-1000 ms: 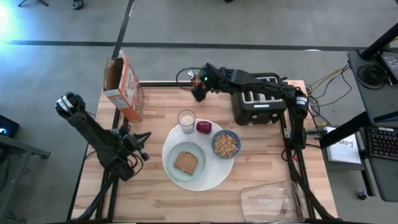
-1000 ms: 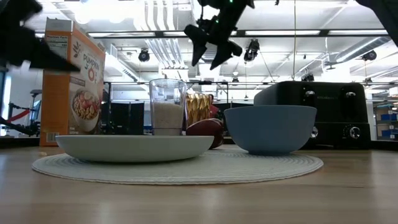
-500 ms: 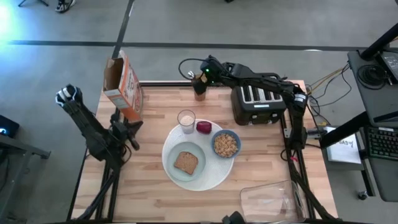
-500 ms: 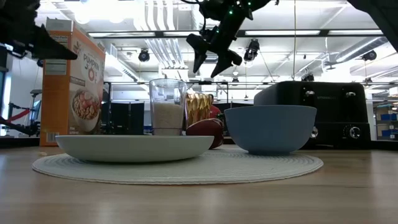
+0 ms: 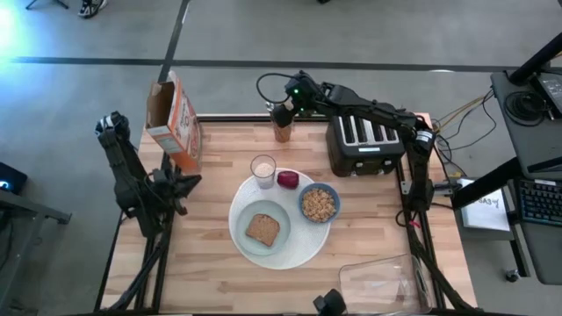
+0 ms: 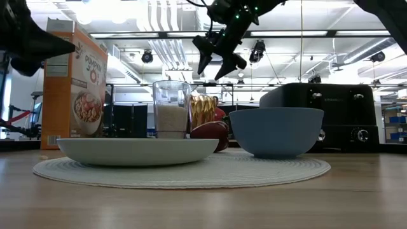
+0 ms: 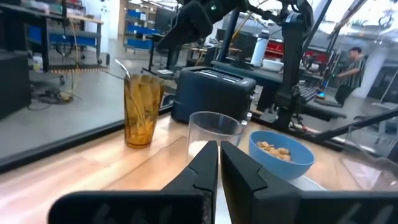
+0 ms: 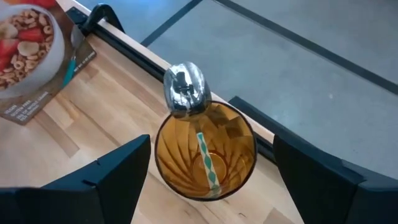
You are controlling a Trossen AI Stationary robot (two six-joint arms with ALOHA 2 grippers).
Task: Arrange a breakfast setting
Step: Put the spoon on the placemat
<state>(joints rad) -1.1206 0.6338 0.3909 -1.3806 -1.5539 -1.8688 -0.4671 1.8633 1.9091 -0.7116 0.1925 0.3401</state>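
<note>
Plate, toast, bowl, glass and fruit are set, and I've got the right gripper spread over the amber cup at twelve o'clock holding the spoon, left gripper pressed together.

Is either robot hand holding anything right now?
No. The right gripper hangs open above the amber glass holding the metal spoon; the left gripper is shut, empty.
</note>
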